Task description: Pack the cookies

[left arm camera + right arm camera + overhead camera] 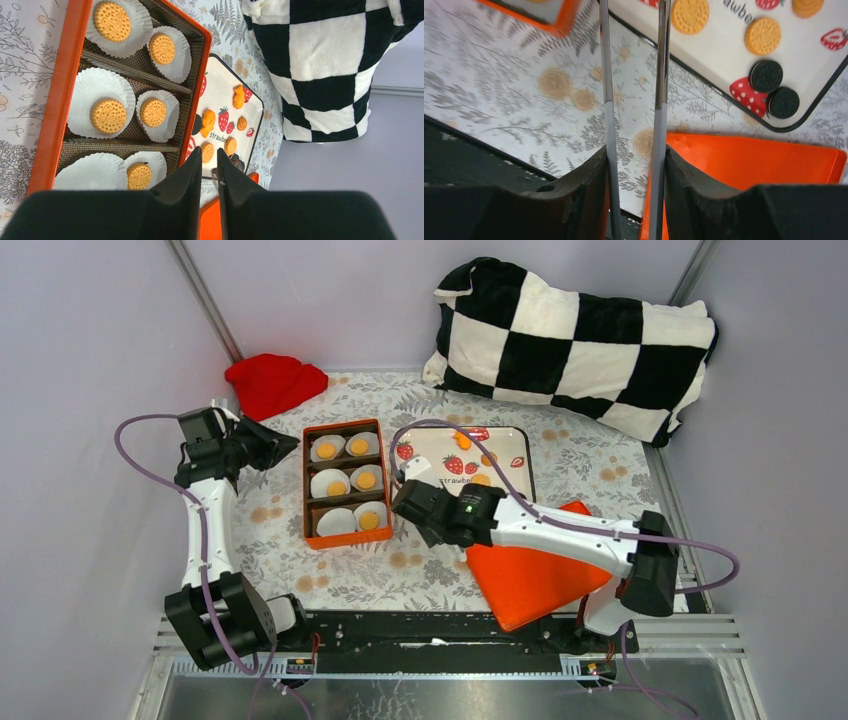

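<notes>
R pincer point(633, 10) parted; cookies point(690, 14) lie flat.

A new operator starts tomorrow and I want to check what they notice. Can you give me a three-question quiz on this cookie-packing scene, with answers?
1. True or false: every liner in the box holds a cookie.
2. How many black cookies lie on the tray in the right wrist view?
3. The right gripper holds: A) a cookie, B) a liner, C) nothing.

Key
1. False: there is one empty liner; the other five are filled.
2. Two.
3. C: it is open and empty.
</notes>
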You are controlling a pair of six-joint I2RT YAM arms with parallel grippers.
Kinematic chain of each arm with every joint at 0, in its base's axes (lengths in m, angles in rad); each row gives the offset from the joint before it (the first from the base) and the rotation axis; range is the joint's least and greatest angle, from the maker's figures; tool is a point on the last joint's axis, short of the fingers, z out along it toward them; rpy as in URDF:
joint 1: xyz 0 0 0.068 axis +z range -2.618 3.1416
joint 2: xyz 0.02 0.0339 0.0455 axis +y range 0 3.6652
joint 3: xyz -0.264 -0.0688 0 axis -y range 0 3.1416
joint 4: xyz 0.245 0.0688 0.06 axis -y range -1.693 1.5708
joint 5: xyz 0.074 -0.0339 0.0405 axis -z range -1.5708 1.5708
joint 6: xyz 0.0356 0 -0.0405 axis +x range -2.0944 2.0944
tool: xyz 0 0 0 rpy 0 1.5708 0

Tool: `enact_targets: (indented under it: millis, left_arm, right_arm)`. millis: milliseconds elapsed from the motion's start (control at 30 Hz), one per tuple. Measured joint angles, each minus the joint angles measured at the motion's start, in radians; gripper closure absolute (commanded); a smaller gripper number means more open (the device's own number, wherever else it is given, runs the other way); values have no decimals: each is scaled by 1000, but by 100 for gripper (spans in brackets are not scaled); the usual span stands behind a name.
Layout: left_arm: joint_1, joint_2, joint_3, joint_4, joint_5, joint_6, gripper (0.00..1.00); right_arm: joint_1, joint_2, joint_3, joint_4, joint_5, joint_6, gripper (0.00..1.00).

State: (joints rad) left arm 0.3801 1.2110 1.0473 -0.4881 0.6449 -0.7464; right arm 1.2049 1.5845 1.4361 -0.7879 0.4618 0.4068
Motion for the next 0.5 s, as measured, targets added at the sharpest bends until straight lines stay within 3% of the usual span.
enact_targets:
  millis: [500]
  left_arm:
    - [-5,0,0,0,0,0,79]
  right_arm:
    - [-91,146,-176,140,-92,35,51]
